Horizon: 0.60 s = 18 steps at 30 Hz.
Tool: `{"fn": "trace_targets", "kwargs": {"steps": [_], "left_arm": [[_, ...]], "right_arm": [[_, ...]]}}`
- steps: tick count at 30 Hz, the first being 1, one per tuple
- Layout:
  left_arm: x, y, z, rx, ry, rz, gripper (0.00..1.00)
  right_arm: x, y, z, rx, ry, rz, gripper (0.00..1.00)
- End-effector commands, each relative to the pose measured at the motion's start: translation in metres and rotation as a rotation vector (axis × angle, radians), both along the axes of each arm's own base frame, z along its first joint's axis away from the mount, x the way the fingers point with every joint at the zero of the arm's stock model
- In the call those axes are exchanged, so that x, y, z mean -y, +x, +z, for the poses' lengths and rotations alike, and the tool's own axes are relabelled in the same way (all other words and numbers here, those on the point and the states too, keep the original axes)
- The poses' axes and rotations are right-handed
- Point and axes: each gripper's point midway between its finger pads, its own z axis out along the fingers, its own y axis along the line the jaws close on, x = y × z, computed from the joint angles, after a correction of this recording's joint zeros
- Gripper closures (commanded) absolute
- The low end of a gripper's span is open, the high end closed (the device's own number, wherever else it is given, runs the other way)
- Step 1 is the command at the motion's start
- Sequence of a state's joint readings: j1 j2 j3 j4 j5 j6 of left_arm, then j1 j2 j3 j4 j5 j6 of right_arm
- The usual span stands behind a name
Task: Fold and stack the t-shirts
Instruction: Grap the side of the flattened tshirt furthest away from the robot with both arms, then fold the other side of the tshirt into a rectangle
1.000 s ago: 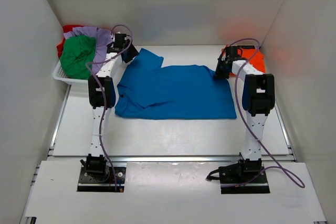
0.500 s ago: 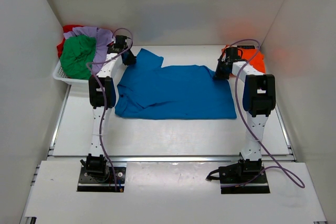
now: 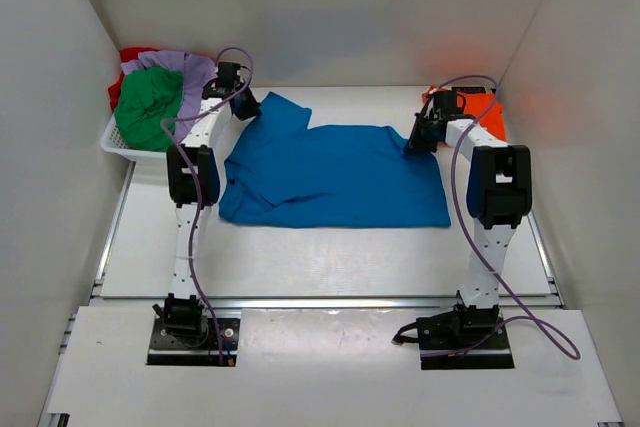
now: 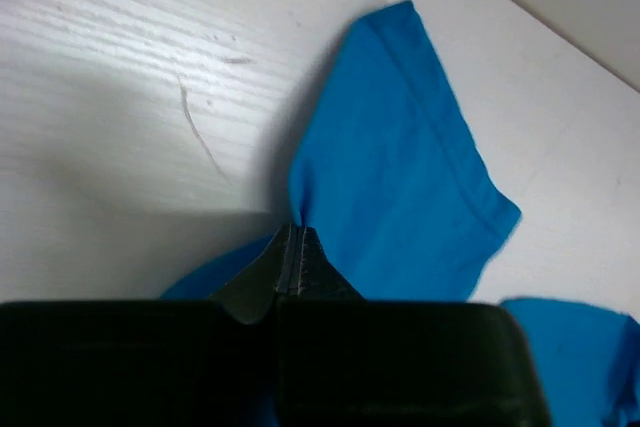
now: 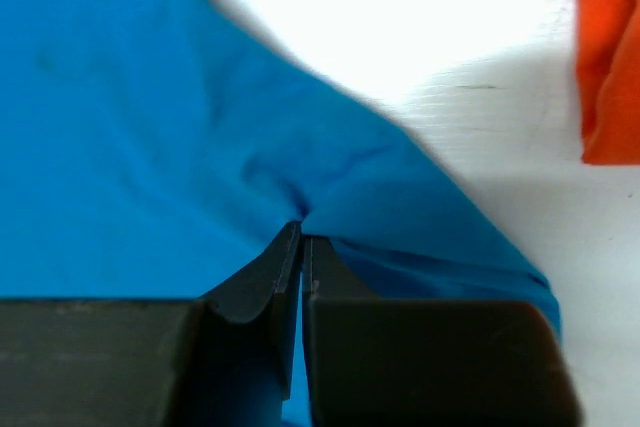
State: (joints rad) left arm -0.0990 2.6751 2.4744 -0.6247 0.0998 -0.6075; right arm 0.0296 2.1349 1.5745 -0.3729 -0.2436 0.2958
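On the table (image 3: 330,257) I see the blue t-shirt (image 3: 330,177). Left fingers (image 4: 262,272) and right fingers (image 5: 262,282) pinch its far edge.

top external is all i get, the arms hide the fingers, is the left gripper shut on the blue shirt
Observer: Yes. The left wrist view shows the left gripper shut, pinching the blue shirt at its edge.
Operator: and the right one
Observer: The right gripper is shut on a bunched fold at that shirt's edge.
Operator: is the orange shirt touching the blue there
Observer: No. The orange shirt lies apart, with bare table between them.
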Motion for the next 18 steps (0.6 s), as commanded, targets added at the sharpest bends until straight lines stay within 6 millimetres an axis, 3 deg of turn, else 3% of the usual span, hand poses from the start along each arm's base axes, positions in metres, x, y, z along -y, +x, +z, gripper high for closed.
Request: {"fn": "trace_targets", "kwargs": {"steps": [1,6,7,8,9,11,14,18], "left_arm": [[0.011,-0.004,0.098,0.151,-0.018,-0.072,1.0],[-0.003,-0.037,0.117,0.173,-0.012,-0.084,1.0],[-0.004,-0.047,0.111,0.159,-0.009,-0.083,1.0],[-0.009,-0.05,0.11,0.161,-0.004,-0.069,1.0],[-0.018,-0.055,0.108,0.163,0.004,-0.055,1.0],[-0.025,-0.062,0.104,0.141,0.007,-0.051,1.0],[-0.019,-0.073,0.093,0.088,0.016,-0.087,1.0],[-0.012,-0.092,0.102,0.108,0.026,-0.115,1.0]], "right_arm": [[-0.004,0.005,0.055,0.125,0.056,0.041,1.0],[-0.011,-0.013,0.065,0.13,0.111,0.09,1.0],[-0.012,-0.015,0.076,0.152,0.116,0.097,1.0],[-0.012,-0.021,0.073,0.143,0.118,0.097,1.0],[0.001,-0.021,0.077,0.155,0.119,0.076,1.0],[0.0,-0.027,0.078,0.16,0.129,0.08,1.0],[-0.001,-0.037,0.074,0.138,0.137,0.083,1.0],[0.003,-0.047,0.08,0.147,0.125,0.073,1.0]]}}
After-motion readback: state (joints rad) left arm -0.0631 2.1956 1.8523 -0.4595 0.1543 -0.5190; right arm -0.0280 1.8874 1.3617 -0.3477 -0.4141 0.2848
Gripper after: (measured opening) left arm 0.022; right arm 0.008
